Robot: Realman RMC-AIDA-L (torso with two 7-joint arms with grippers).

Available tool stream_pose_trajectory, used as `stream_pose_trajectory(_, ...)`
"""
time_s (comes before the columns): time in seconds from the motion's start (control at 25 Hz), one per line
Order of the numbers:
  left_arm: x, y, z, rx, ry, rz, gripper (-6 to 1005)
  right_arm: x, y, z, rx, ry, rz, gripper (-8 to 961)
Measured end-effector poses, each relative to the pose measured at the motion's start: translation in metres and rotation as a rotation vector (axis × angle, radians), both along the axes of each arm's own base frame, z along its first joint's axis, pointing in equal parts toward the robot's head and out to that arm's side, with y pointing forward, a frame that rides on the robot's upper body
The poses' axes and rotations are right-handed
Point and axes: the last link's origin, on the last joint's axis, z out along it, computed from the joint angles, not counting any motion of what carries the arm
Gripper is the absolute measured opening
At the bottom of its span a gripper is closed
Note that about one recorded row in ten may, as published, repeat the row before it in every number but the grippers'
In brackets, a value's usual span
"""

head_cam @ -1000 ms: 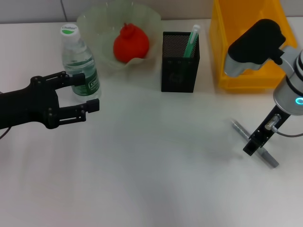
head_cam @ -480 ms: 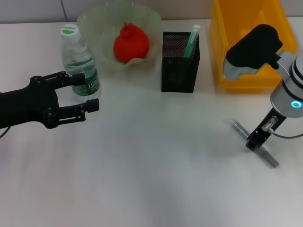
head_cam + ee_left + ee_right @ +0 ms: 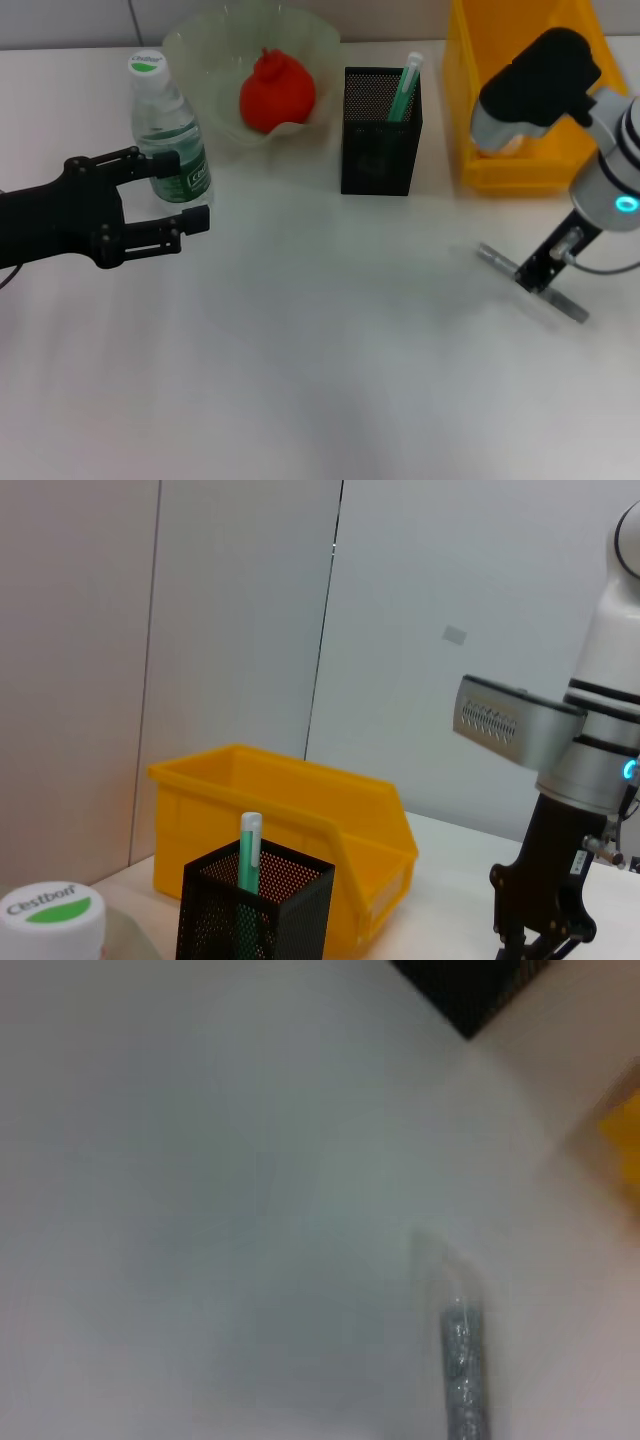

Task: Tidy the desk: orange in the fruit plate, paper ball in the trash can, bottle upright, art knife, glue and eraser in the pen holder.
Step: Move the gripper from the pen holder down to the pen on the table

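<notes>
On the white desk (image 3: 320, 380), the right pincer (image 3: 532, 274) pinches the grey art knife (image 3: 565, 303) in front of the yellow bin (image 3: 470, 150); the left pincer (image 3: 185, 195) is spread beside the upright bottle (image 3: 170, 135).

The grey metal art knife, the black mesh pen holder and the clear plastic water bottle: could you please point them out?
Grey metal art knife (image 3: 496, 258), head view, free end of handle.
Black mesh pen holder (image 3: 377, 150), head view, front wall.
Clear plastic water bottle (image 3: 172, 140), head view, body above the label.

Left hand (image 3: 170, 195) open and level, right hand (image 3: 533, 275) pointing down, closed
</notes>
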Motion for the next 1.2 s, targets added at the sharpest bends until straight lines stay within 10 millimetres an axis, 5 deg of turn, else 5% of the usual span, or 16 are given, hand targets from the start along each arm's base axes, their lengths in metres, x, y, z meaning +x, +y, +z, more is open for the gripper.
stream_pose_trajectory(0.24, 0.0, 0.0, 0.001, 0.002, 0.001, 0.001, 797, -0.04, -0.002, 0.028, 0.057, 0.102, 0.116, 115)
stream_pose_trajectory(0.56, 0.0, 0.001, 0.002, 0.002, 0.0, 0.007, 797, -0.067, -0.006, 0.051, 0.114, 0.158, 0.218, 43)
stream_pose_trajectory(1.0, -0.002, -0.002, 0.0, -0.005, -0.007, 0.014, 797, -0.033, -0.003, 0.039, 0.075, 0.067, 0.091, 21)
stream_pose_trajectory(1.2, 0.0, -0.001, -0.001, -0.008, -0.009, 0.008, 798, -0.02, -0.003, 0.03, 0.062, 0.069, 0.052, 218)
